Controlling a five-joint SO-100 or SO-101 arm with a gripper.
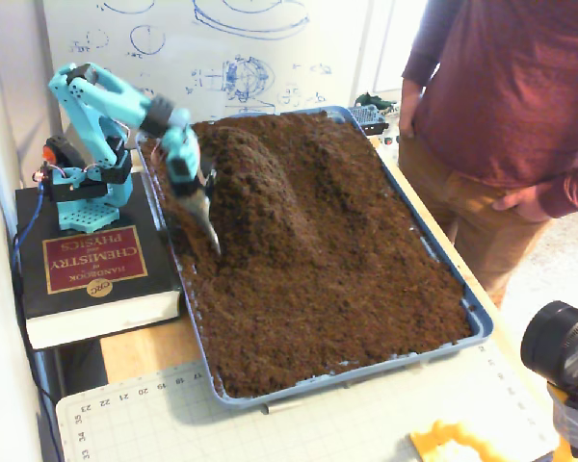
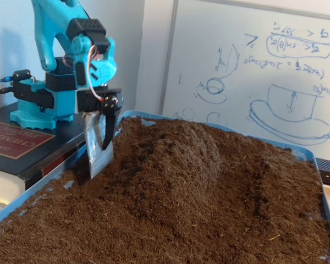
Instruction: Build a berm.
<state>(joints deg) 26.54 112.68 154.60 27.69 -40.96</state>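
arm (image 1: 106, 101) is folded back over its base, which is bolted on a thick book (image 1: 91, 269) left of the tray (image 1: 477, 318) in the high fixed view. gripper (image 1: 204, 214) points down at the left edge of the soil, just beside the tray's left wall. it carries a flat shiny blade (image 2: 97, 151) whose tip is touching or slightly into the soil at the foot of the berm; low view shows the gripper (image 2: 102, 148) with the dark finger lying against the blade. can't tell whether the jaws are clamped on the blade or the blade is fixed to one finger.

berm (image 1: 255, 183) sits in the far left part of the tray, running from the back wall toward the middle, rounded top, steep left flank next to the blade. in the low view the berm (image 2: 179, 159) is the tallest hump, centre frame. a lower swell (image 1: 342, 168) lies to its right with a shallow trough between them. rest of the soil (image 1: 347, 298) is roughly level to the near end.

person (image 1: 501, 106) in a maroon top stands at the right side of the tray. whiteboard (image 2: 264, 66) with sketches behind. a black camera (image 1: 559, 346) sits at bottom right.
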